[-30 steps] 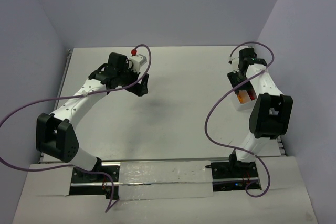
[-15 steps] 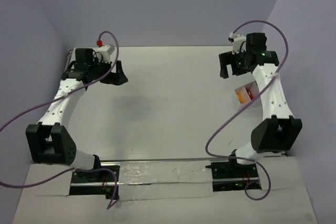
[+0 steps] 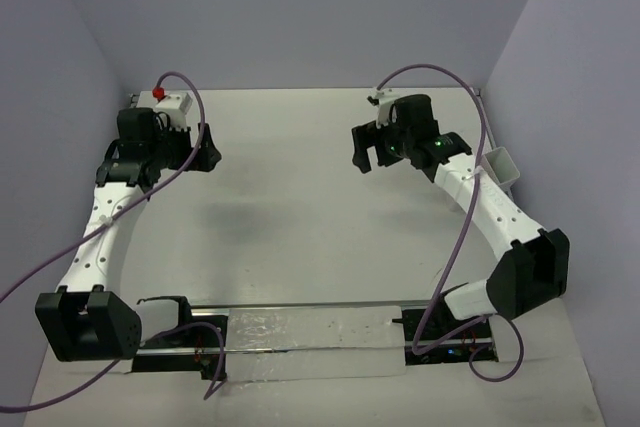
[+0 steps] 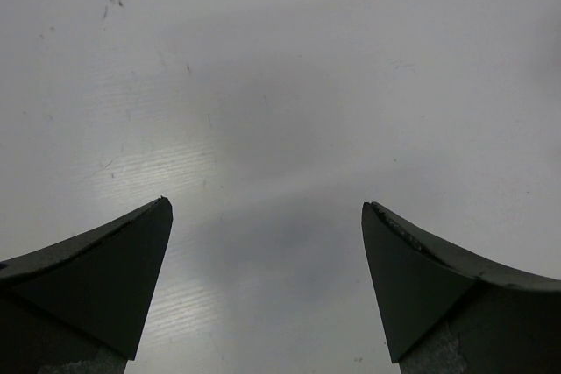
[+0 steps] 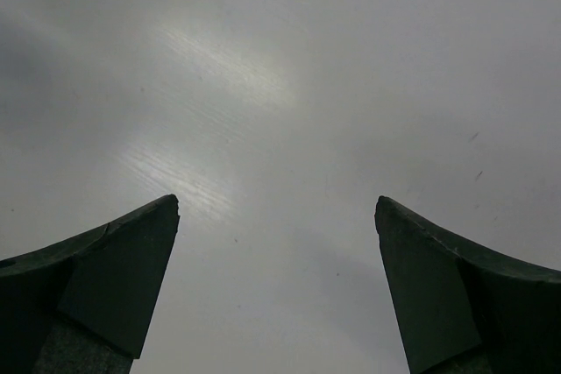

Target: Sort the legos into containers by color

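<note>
Since both of my grippers stand wide apart with nothing between the fingers, I judge that I am between two picks, or perhaps at the end of the sorting. My left gripper (image 3: 203, 150) hangs over the bare table (image 3: 300, 227) in the upper left of the top view, and my right gripper (image 3: 366, 152) is right of the centre. Each wrist view shows only grey surface. One container (image 3: 503, 167) sits at the right edge, just beside my right forearm; what is inside I cannot tell. No legos are visible anywhere. The next move calls for finding a loose brick, if any is left.
</note>
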Controlling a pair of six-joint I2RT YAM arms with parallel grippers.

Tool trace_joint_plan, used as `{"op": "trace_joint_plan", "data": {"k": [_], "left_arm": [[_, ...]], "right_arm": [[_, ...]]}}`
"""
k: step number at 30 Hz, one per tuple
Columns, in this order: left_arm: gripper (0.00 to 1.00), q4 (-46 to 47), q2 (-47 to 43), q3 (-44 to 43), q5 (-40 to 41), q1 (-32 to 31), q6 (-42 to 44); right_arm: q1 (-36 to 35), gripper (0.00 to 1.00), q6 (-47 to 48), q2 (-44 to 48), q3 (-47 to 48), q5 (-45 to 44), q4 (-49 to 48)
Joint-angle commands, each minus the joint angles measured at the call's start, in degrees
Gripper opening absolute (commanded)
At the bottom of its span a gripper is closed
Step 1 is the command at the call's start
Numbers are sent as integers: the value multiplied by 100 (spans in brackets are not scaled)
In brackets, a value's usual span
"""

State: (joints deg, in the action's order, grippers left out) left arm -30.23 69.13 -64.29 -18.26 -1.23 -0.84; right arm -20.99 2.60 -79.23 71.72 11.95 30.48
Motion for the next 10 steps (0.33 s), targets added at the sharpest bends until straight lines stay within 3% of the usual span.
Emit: {"op": "trace_joint_plan", "data": {"k": [1,10], "left_arm": [[99,272,-252,241,341,-8,23],[99,328,-387,279,209,-8,23]], "right_arm": [[-142,100,-234,294,-207,-293,-603],[-174,100,-251,491,-302,-231,-594]]}}
